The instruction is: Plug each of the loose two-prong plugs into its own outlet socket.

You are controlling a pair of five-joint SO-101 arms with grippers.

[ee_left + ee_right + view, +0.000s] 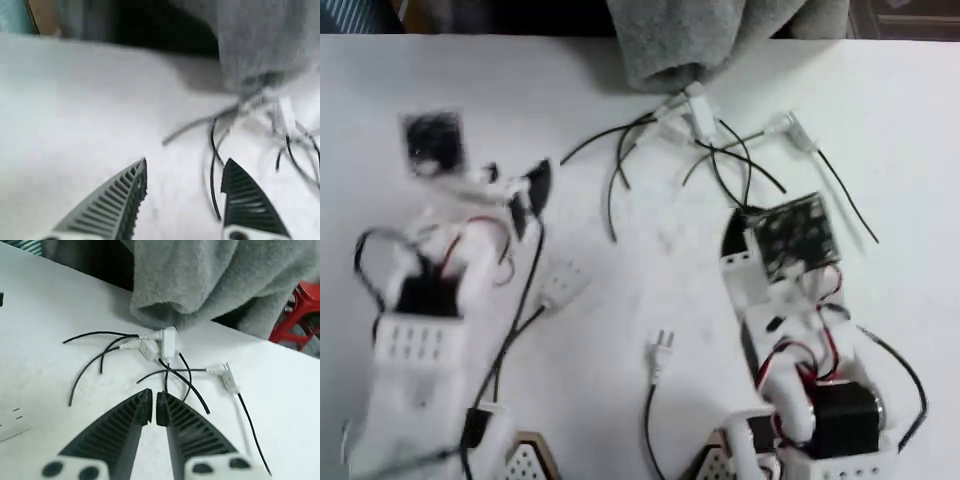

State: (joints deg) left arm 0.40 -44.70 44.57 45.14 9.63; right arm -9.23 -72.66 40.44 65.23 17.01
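- The right gripper (pixel 154 409) is clenched on nothing, its black ribbed jaws pressed tip to tip above the bare white table (pixel 890 110), right of centre
- Just beyond its tips, toward the far edge, lies a tangle of leads (pixel 167 342): black wires crossing one another, with small white plug bodies among them
- A lone white connector (pixel 230 377) lies a little to the right of that tangle, and its black wire trails back toward the near side
- The left gripper (pixel 184 195) is released and holds nothing, its jaws spread wide over the table on the left
- A white outlet socket (pixel 563 283) lies flat between the two arms, nearer the left one
- A loose two-prong plug (pixel 662 346) lies near the middle of the near side, apart from the socket, prongs pointing far and black cord running to the near edge
- A grey cloth (pixel 690 40) hangs over the far edge, touching the tangle
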